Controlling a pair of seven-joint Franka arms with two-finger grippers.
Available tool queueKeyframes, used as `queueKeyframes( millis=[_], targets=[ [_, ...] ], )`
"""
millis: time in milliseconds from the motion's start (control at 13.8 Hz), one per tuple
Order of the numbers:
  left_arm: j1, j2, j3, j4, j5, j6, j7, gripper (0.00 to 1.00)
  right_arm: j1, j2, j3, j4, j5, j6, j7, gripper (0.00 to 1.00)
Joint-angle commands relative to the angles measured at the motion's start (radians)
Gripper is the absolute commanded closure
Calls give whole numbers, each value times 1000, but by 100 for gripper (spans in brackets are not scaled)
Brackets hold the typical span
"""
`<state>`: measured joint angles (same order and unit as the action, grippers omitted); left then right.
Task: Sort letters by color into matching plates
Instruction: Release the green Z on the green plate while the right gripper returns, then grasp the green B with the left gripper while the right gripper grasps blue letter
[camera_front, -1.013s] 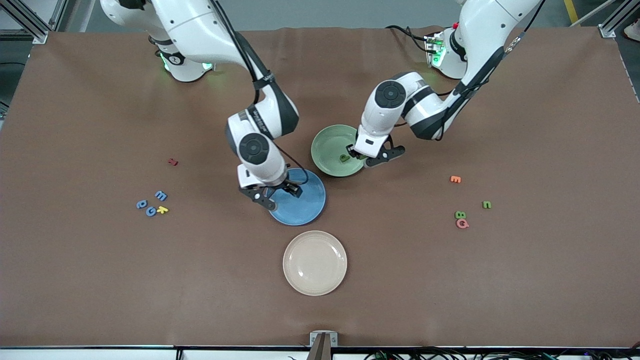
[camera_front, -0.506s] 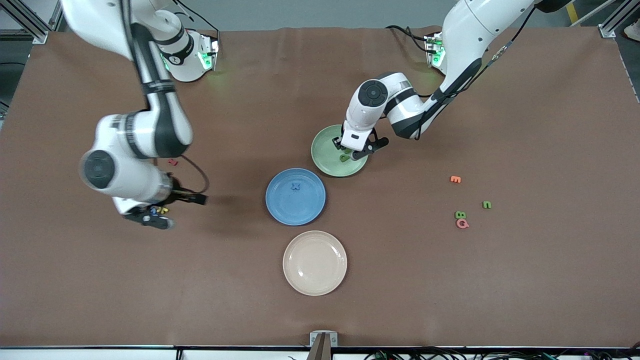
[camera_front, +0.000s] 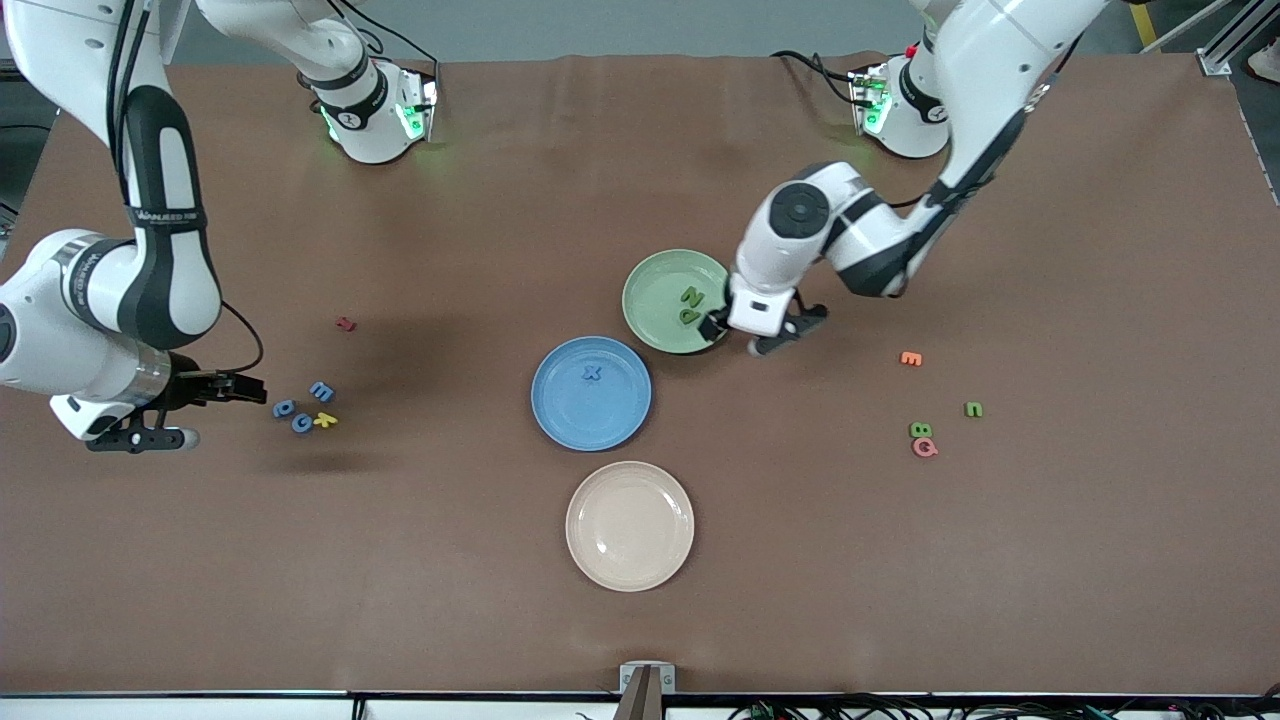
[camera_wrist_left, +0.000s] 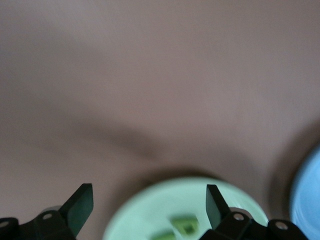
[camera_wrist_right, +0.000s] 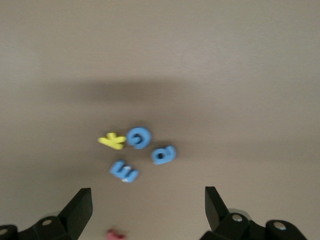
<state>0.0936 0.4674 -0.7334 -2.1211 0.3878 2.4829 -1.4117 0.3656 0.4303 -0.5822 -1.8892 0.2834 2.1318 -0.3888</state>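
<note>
Fingers spread on both grippers, nothing held. Left gripper (camera_front: 737, 335) hangs over the green plate's (camera_front: 650, 290) rim at the left arm's end; two green letters (camera_front: 690, 305) lie in that plate. Right gripper (camera_front: 190, 415) hovers over bare tabletop (camera_front: 400, 560) beside a cluster of three blue letters (camera_front: 300, 408) (a yellow letter (camera_front: 324, 420) touches the group). Blue plate (camera_front: 560, 410) carries one blue letter (camera_front: 591, 373). Two more green letters (camera_front: 946, 420) lie loose toward the left arm's end, one against a pink letter (camera_front: 925, 448), an orange letter (camera_front: 910, 358) nearby. Cream plate (camera_front: 630, 525) sits nearest the front camera.
</note>
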Motion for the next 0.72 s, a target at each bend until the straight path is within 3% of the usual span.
queueKeyframes(
  millis=[0,289,651],
  targets=[
    [108,-38,-4,-13,14,-24,133,1,-7,25,13,-77,-9,142,-53,5],
    [259,-26,-1,-11,80,-24,368,0,7,71,22,-134,9,226,-47,15],
    [412,100,-1,41,351,-12,474,2,6,113,44,-136,83,229,-42,19]
  ],
)
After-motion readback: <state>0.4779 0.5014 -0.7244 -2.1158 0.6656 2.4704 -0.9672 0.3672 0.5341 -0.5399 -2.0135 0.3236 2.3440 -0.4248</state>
